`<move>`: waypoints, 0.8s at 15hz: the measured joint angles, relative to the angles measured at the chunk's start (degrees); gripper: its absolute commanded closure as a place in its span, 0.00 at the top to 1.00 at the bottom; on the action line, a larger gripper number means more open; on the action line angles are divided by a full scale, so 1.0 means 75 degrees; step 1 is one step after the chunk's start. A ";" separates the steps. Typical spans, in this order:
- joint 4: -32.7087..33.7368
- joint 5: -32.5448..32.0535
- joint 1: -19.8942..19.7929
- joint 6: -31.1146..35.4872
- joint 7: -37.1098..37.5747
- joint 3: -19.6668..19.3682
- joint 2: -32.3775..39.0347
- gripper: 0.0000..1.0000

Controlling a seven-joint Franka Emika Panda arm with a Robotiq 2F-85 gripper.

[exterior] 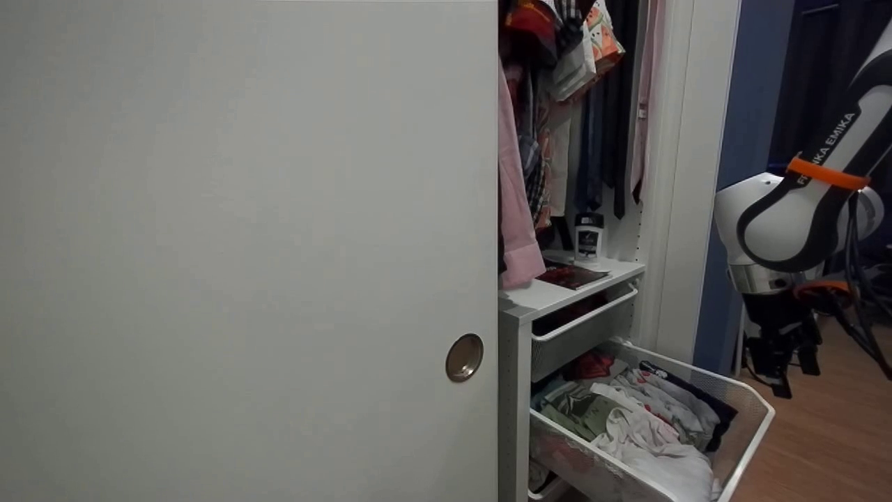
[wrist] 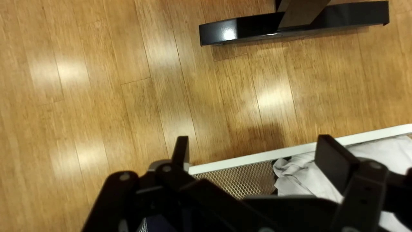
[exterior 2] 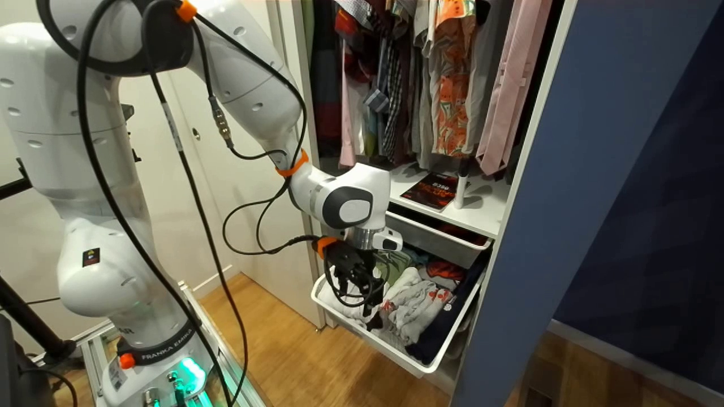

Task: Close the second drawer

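In the lower right of an exterior view, the wide white wire-mesh drawer [exterior: 748,452], second from the top, stood pulled out and filled with folded and crumpled clothes [exterior: 655,450]. Another white drawer [exterior: 582,341] sat just above it. The black two-fingered hand [wrist: 255,151] had its fingers wide apart; in the wrist view the wide drawer's white rim [wrist: 251,158] crossed behind them at lower right.
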 measured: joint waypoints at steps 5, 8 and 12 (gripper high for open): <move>-0.0045 -0.0110 0.0059 0.0374 0.0267 -0.0013 0.0409 1.00; -0.0031 -0.0110 0.0098 0.0637 0.0275 -0.0013 0.1143 1.00; 0.0153 -0.0102 0.0094 0.0720 0.0164 -0.0020 0.2082 1.00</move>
